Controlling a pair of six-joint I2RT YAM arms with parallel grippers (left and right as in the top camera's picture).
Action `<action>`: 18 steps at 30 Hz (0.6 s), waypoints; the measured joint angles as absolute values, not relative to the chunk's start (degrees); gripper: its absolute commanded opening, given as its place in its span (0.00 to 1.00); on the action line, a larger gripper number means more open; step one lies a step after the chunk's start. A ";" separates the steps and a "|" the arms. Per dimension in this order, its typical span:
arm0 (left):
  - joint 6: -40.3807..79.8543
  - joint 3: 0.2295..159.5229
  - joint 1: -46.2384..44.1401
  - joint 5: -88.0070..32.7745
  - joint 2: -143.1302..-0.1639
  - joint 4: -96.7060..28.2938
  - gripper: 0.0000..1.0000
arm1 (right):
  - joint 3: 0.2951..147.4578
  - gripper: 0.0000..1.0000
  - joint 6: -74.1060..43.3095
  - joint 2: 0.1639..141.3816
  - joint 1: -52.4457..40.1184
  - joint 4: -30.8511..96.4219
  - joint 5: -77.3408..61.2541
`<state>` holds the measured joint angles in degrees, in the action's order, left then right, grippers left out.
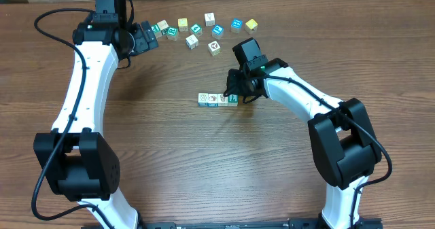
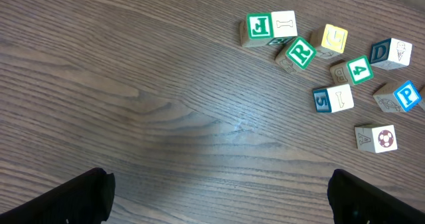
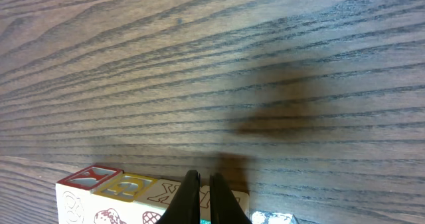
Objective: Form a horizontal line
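Left gripper (image 1: 148, 37) has its fingers spread wide, with the loose cubes (image 1: 204, 28) just ahead of its tips. The horizontal line (image 1: 217, 100), four cubes touching, sits right under the right gripper (image 3: 202, 181), whose fingers are pressed together and look empty. Seems nearly done, maybe just a straightening nudge left.

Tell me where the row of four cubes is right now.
In the overhead view the row of four cubes lies mid-frame, its right end at the shut right tool, well nearer the robot than the loose cubes scattered beyond.
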<state>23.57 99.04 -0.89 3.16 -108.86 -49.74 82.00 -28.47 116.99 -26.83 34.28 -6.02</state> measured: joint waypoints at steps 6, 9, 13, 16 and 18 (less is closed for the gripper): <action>23.57 99.04 -0.89 3.16 -108.86 -49.74 1.00 | 82.00 0.04 -28.47 117.10 -26.83 34.81 -6.74; 23.57 99.04 -0.89 3.18 -108.86 -49.74 1.00 | 82.00 0.04 -28.47 117.23 -26.83 34.96 -7.22; 23.57 99.04 -0.89 3.18 -108.86 -49.74 1.00 | 82.00 0.04 -28.49 117.30 -26.83 35.88 -7.27; 23.57 99.04 -0.89 3.18 -108.86 -49.74 1.00 | 82.00 0.04 -28.47 117.30 -26.83 36.18 -7.29; 23.57 99.04 -0.89 3.18 -108.86 -49.74 1.00 | 82.00 0.04 -28.47 117.30 -26.83 36.21 -7.29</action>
<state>23.57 99.04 -0.89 3.18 -108.86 -49.74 82.00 -28.47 117.30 -26.83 36.21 -7.29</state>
